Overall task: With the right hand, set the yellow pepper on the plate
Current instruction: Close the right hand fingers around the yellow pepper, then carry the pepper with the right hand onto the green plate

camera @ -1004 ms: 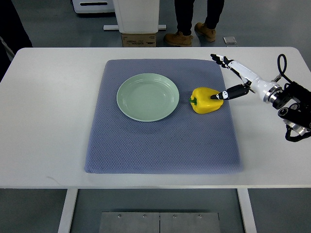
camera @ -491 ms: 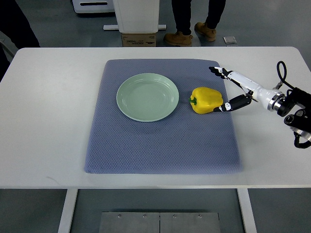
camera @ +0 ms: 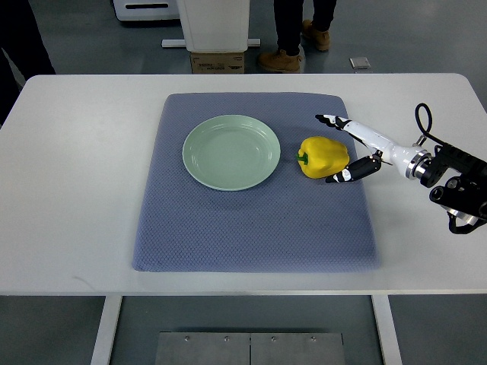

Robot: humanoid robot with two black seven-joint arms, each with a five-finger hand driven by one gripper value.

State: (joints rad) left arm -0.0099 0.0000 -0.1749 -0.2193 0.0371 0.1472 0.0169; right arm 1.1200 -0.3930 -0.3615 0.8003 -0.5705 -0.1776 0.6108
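Observation:
A yellow pepper with a green stem lies on the blue-grey mat, just right of the pale green plate. My right hand comes in from the right edge and brackets the pepper's right side. Its fingers reach over the far side, while the thumb sits at the near side. The hand is open around the pepper and the pepper still rests on the mat. The plate holds nothing. My left arm does not show.
The mat lies on a white table. Beyond the far edge a person's legs and boots stand beside a white pedestal with a cardboard box.
My right hand has slid left and lower, from touching the pepper's top with the thumb to bracketing its right side. The pepper has barely shifted. The person's feet moved.

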